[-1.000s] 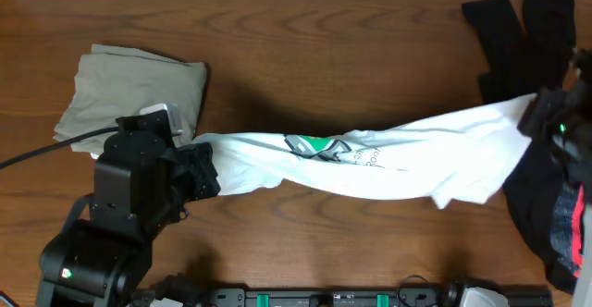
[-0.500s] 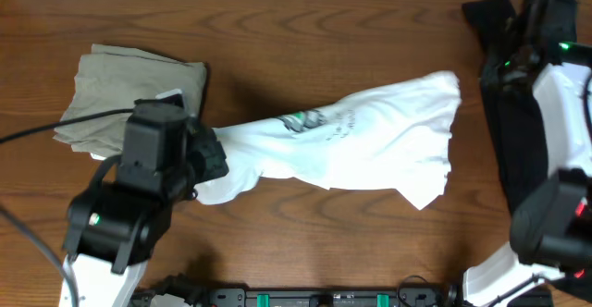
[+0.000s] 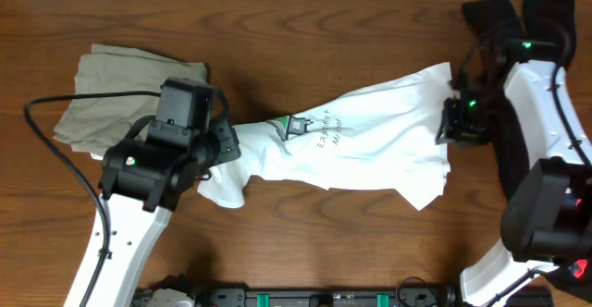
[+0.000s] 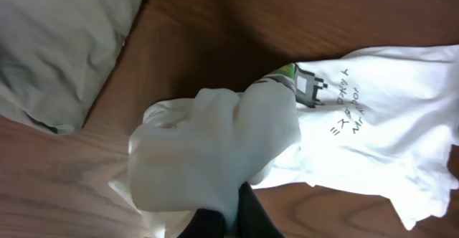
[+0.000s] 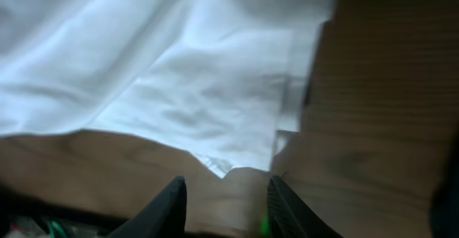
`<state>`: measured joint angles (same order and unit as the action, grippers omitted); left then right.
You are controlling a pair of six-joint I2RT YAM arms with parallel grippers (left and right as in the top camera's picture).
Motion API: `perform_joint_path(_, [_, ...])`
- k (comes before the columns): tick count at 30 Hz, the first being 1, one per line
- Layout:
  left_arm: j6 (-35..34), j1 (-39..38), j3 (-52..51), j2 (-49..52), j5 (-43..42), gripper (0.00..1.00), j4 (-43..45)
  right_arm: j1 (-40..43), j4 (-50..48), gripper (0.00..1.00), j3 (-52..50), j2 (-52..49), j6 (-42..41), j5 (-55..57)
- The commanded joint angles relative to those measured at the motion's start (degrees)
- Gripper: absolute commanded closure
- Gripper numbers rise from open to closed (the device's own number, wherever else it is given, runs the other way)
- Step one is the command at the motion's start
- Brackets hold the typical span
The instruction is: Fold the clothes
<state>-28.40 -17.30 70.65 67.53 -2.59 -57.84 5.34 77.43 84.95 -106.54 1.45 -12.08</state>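
The white T-shirt (image 3: 370,145) with dark lettering and a green logo lies crumpled across the table's middle. My left gripper (image 3: 220,154) is shut on its bunched left end, which shows as a white wad (image 4: 208,159) in the left wrist view. My right gripper (image 3: 453,122) is open and empty at the shirt's right edge; in the right wrist view its fingers (image 5: 224,202) hover over bare wood just past the white cloth (image 5: 158,73). A grey-olive garment (image 3: 125,90) lies folded at the left. Black clothes (image 3: 518,39) lie at the right.
The wooden table (image 3: 305,30) runs to its far edge at the top. The black pile reaches down the right side under my right arm. A black rail (image 3: 324,298) lines the front edge. A cable (image 3: 65,168) loops at the left.
My right gripper has let go of the shirt's right end and come back low beside it. My left gripper has carried the left end down and a little to the right. The shirt has slackened.
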Motion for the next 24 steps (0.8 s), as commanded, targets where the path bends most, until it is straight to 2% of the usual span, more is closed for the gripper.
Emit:
perform_joint_path(1, [1.62,0.31,0.83,0.81,0.72,0.94,0.02,-2.14,-3.26,0.64,-5.68,0.94,2.47,-1.27])
perform_joint_path(7, [2.75,0.31,0.83,0.94,0.72,0.94,0.02,-4.26,-21.03,0.6,-18.21,0.94,-4.07,3.87])
perform_joint_path(13, [2.89,0.31,0.83,0.94,0.7,0.94,0.0,-4.9,-33.51,0.57,-25.62,0.94,-6.95,4.11])
perform_joint_path(14, [2.91,0.31,0.83,0.94,0.7,0.94,0.0,-5.03,-34.8,0.61,-26.34,0.94,-7.23,4.11])
perform_joint_path(17, [2.91,0.31,0.83,0.94,0.7,0.94,0.0,-5.7,-36.89,0.92,-27.65,0.94,-7.17,2.84])
perform_joint_path(18, [2.91,0.31,0.83,0.94,0.7,0.94,0.0,-5.95,-36.65,0.99,-27.63,0.94,-7.13,2.49])
perform_joint_path(24, [2.91,0.31,0.83,0.94,0.7,0.94,0.02,-7.63,-26.27,0.99,-26.16,5.18,-5.77,-0.04])
